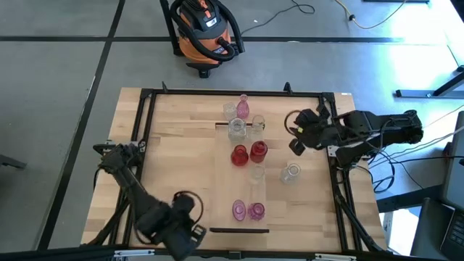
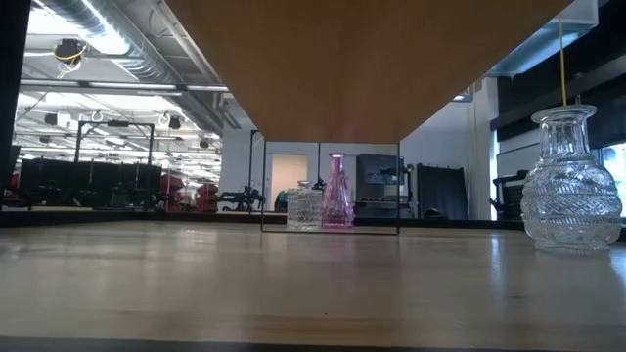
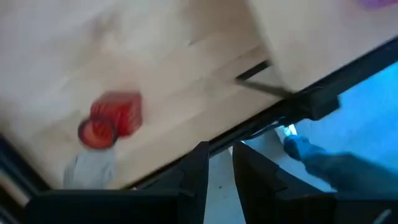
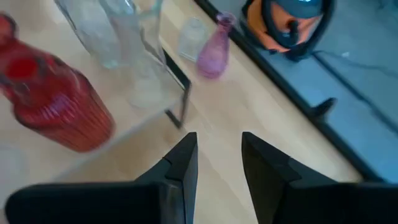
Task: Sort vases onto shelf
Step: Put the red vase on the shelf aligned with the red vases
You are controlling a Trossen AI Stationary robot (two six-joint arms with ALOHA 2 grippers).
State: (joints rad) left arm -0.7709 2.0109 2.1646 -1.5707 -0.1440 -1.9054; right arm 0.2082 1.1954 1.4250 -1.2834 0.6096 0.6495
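The shelf [image 1: 245, 190] is a long pale plank down the table's middle, and the low view shows its underside [image 2: 372, 68] raised on thin dark legs. It carries two red vases [image 1: 249, 154], two pink ones [image 1: 247, 211] and clear ones [image 1: 236, 129]. A pink bottle vase [image 1: 243, 106] and a clear one [image 1: 230, 110] stand on the table beyond the shelf's far end. Another clear vase [image 1: 291, 172] stands right of the shelf. My right gripper [image 1: 294, 136] hovers open right of the shelf's far part, empty. My left gripper [image 1: 185, 203] sits near the table's near-left, slightly open and empty.
A black frame [image 1: 145, 98] rims the table. An orange shop vacuum [image 1: 205, 29] stands on the floor beyond the far edge. A red vase and a clear one stand left of the shelf, under my left arm, and bare tabletop lies to its right near the front.
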